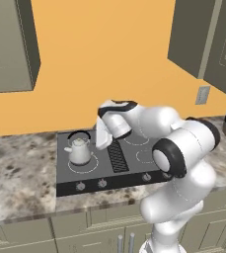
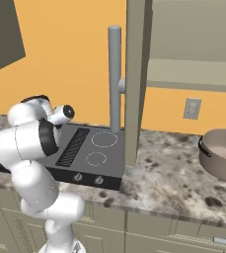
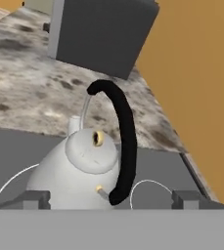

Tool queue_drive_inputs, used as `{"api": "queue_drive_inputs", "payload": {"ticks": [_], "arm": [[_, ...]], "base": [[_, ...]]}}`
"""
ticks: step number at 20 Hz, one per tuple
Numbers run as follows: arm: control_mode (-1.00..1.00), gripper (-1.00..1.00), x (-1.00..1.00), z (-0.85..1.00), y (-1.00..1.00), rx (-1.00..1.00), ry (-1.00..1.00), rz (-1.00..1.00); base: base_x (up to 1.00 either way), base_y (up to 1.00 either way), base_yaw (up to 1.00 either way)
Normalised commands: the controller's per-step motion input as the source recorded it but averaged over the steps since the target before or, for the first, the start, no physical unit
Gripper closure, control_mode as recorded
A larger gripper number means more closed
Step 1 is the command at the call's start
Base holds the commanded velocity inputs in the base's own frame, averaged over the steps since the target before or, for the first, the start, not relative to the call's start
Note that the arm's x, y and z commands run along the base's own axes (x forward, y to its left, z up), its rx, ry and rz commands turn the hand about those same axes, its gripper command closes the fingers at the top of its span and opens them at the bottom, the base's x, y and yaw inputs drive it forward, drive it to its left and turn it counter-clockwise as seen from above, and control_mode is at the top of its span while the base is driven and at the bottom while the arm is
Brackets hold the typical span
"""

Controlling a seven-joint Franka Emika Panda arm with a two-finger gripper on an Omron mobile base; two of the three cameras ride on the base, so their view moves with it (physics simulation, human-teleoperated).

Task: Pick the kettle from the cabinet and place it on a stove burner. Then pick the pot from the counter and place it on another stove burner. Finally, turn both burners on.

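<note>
The kettle (image 1: 79, 151) stood upright on the big white ring (image 1: 83, 166) at the left of the dark cooktop (image 1: 109, 163), a little left of the middle of the left base view, its black hoop handle (image 1: 78, 134) arching over the knobbed lid. The arm's white hand sat just to the kettle's right, over the vent grille (image 1: 118, 155), with the pincer (image 1: 100, 140) close beside the kettle but not touching it as far as I could see. In the hand view the kettle (image 3: 77, 171) filled the lower middle, and the pincer (image 3: 111, 199) had its two dark tips wide apart at the bottom edge, one on each side of the kettle's body, holding nothing. The hoop (image 3: 122, 141) curved up between them, and part of the white ring (image 3: 6, 183) showed at lower left. The pot (image 2: 224, 153) sat at the right edge of the right base view on the speckled desk (image 2: 173, 180), well apart from the cooktop (image 2: 92, 155). Two more rings (image 2: 104, 139) lay bare on the cooktop right of the grille (image 2: 73, 147). Knobs (image 1: 102, 184) lined its front edge. An open cabinet shelf (image 2: 193, 81) hung at the upper right of that view, above the pot.
</note>
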Motion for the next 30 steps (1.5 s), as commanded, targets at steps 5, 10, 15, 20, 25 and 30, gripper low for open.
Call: {"api": "queue_drive_inputs", "payload": {"ticks": [5,10,15,20,25,30], "arm": [[-1.0,-1.0,-0.08,0.57,-0.21,-0.06,-0.09,-0.04],[-1.0,-1.0,-0.3,0.73,-0.07,-0.1,-0.04,-0.05],[-1.0,-1.0,-0.53,0.82,-0.01,-0.17,0.0,-0.09],[-1.0,-1.0,-0.53,0.91,-0.1,-0.19,0.0,-0.12],[-1.0,-1.0,-0.71,0.75,-0.07,-0.22,0.0,-0.14],[-1.0,-1.0,-0.93,0.46,-0.31,-0.11,0.1,-0.28]], "base": [[0.0,0.0,0.0],[0.0,0.0,0.0],[0.0,0.0,0.0],[0.0,0.0,0.0],[0.0,0.0,0.0],[0.0,0.0,0.0]]}}
